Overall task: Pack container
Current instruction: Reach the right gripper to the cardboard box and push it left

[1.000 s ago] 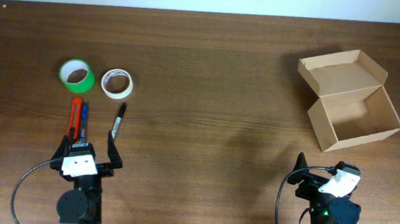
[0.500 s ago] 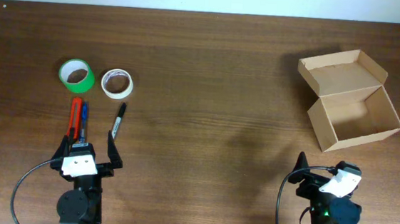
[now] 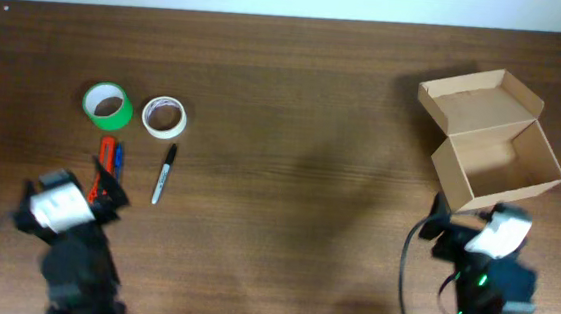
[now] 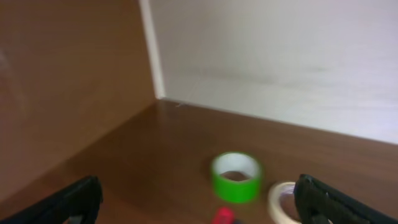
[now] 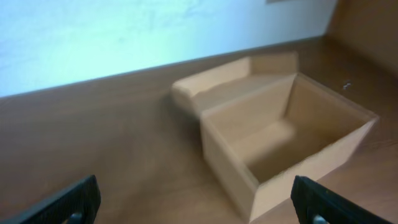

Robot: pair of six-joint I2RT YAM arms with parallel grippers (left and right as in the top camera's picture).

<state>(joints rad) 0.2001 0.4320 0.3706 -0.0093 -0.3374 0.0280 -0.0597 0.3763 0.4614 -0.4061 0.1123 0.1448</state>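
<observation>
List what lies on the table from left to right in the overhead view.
Green tape roll → white tape roll → open tan cardboard box. The orange cutter, blue pen and black marker overlap the rolls sideways, so they are left out.

The box (image 3: 492,144) sits open on the right side of the table (image 3: 297,78), its lid flap folded back. Far to the left — a green tape roll (image 3: 109,106) beside a white tape roll (image 3: 164,117), with a black marker (image 3: 163,173) just below.
</observation>
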